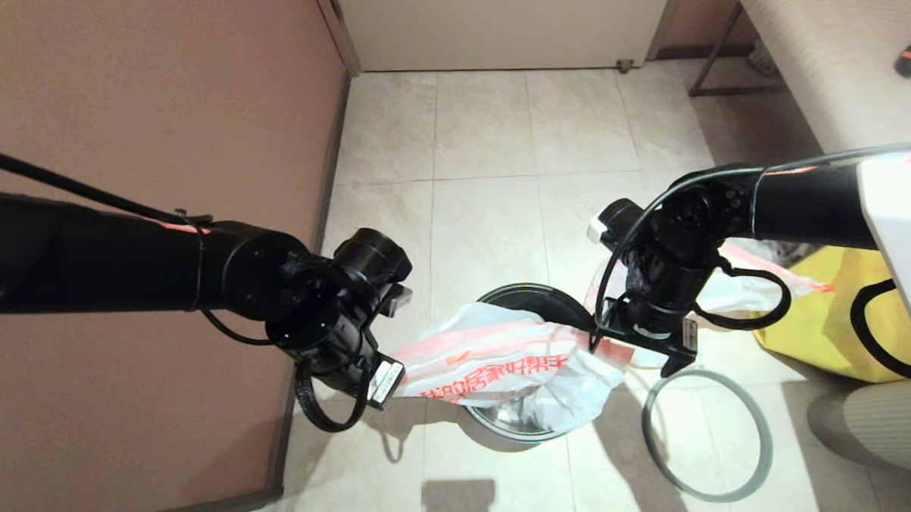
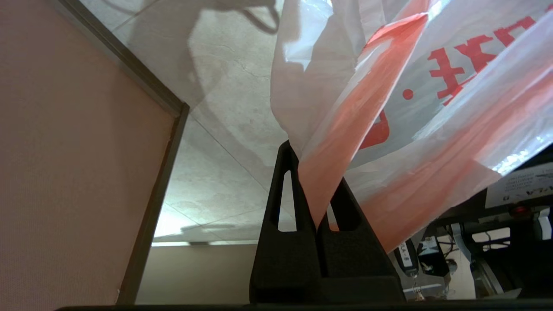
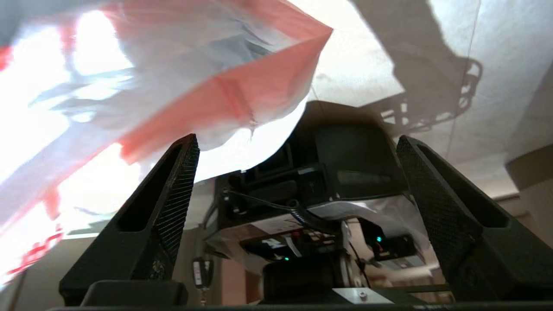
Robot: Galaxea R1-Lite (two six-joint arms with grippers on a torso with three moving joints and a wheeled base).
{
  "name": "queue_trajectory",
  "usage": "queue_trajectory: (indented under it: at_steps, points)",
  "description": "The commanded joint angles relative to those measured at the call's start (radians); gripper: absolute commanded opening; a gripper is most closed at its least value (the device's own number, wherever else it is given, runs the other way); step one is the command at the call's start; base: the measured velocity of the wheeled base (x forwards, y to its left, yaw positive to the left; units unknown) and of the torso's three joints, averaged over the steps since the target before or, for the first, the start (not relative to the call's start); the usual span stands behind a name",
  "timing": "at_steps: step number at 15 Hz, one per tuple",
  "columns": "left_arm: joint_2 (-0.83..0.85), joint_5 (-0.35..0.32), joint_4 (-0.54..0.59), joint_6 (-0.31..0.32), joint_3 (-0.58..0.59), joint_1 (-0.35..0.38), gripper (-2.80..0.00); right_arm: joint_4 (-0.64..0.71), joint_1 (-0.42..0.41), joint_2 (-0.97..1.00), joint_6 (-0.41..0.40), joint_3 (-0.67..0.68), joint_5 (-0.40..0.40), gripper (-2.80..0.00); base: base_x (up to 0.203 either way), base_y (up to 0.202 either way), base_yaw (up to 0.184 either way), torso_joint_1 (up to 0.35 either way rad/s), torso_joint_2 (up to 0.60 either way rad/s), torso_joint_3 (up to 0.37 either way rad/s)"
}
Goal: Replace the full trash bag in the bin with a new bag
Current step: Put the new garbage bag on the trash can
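The new bag (image 1: pixel 497 364) hangs spread over the bin (image 1: pixel 537 302), which stands on the floor (image 1: pixel 481 134) between the two arms; its white film and orange-red hem cover most of the bin's mouth, with only the far rim and part of the near wall showing. It is held up there, I judge, so that its mouth can be opened and lowered into the bin.

The left gripper (image 2: pixel 317 181) is at the bag's left end, its jaws pressed together on a fold of the orange-red hem, which pulls that edge out taut toward the wall. The right gripper (image 3: pixel 298 147) is at the bag's right end, just above the bin's right side; its jaws stand wide apart, with a corner of the hem lying just beside one finger (image 3: pixel 173 190) but not pinched. So the bag hangs from one side only, and the right end sags toward the bin.

The grey ring (image 1: pixel 706 434) lies flat on the floor just right of the bin, off it, presumably set aside so that it can clamp the new bag once seated. Behind the right arm, a printed white bag, likely the full bag (image 1: pixel 752 280), rests against a yellow tote (image 1: pixel 828 303), clear of the work.

The floor is pale stone tile, well lit. A brown wall (image 1: pixel 154 92) closes the left side, a light door (image 1: pixel 500 19) stands at the far end, and a bench (image 1: pixel 820 61) is at the right.
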Motion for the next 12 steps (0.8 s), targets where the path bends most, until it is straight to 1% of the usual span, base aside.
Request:
queue_trajectory:
  at_steps: [1,5,6,8,10,12]
  points:
    - [-0.003,0.002,0.004,0.000,0.005,-0.006,-2.80,0.001,-0.006,-0.033,0.008,0.000,0.000,0.00,0.000,0.000,0.000,0.000,0.00,0.000]
    - [-0.003,0.005,0.003,0.000,0.007,-0.020,-2.80,-0.044,-0.008,-0.050,0.009,0.000,-0.003,0.00,0.000,0.000,0.000,0.000,0.00,0.000]
    - [-0.008,0.005,0.004,0.000,0.008,-0.021,-2.80,-0.039,0.002,-0.034,0.010,0.008,-0.010,0.00,0.000,0.000,0.000,0.000,0.00,0.000]
    - [-0.029,0.004,0.004,0.000,0.016,-0.032,-2.80,-0.032,0.015,0.003,0.026,0.014,-0.052,0.00,0.000,0.000,0.000,0.000,0.00,0.000]
    - [-0.031,0.004,0.003,0.000,0.016,-0.031,-2.80,0.023,0.031,0.010,0.031,0.016,-0.060,0.00,0.000,0.000,0.000,0.000,0.00,0.000]
    - [-0.038,0.004,0.004,0.000,0.017,-0.033,-2.80,0.030,0.013,0.019,0.032,0.013,-0.072,0.00,0.000,0.000,0.000,0.000,0.00,0.000]
